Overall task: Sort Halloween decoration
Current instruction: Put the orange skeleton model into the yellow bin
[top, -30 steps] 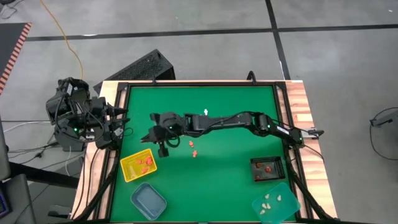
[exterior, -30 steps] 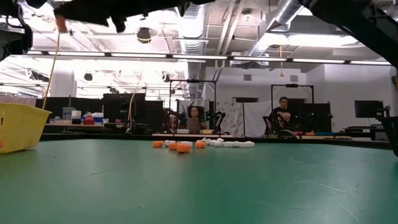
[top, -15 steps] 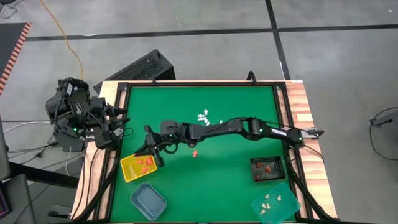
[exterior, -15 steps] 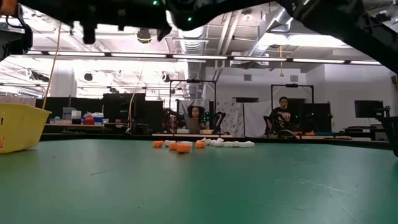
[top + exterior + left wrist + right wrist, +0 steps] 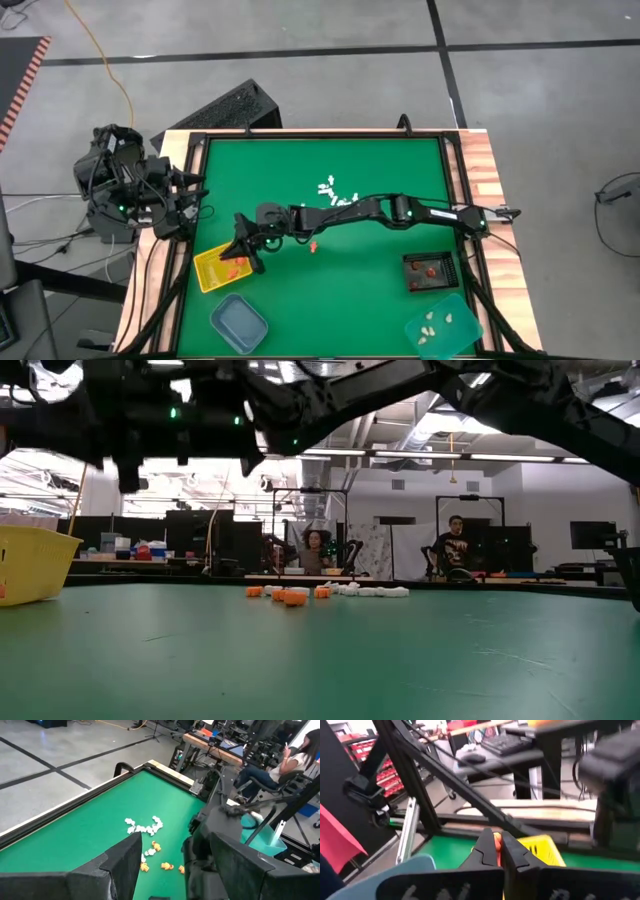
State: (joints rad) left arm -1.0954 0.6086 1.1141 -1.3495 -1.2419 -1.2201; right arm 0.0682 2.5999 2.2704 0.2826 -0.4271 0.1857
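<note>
i see the green table [image 5: 380,290] under bright ceiling lights; right gripper [image 5: 495,851] clamped on what looks like an orange trinket [image 5: 497,840], left gripper [image 5: 172,862] apart.

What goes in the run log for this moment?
right hand: shut on orange trinket, over yellow tray | left hand: open, parked at table's left edge | loose trinkets: mid-table

Four trays are seen on the table [image 5: 300,290]: one yellow tray [image 5: 218,268], one blue tray [image 5: 238,322], one black tray [image 5: 430,271] and one teal tray [image 5: 443,327]. Two arms are counted. The small white trinkets [image 5: 328,187] and orange trinkets [image 5: 313,245] cannot be counted exactly.
</note>
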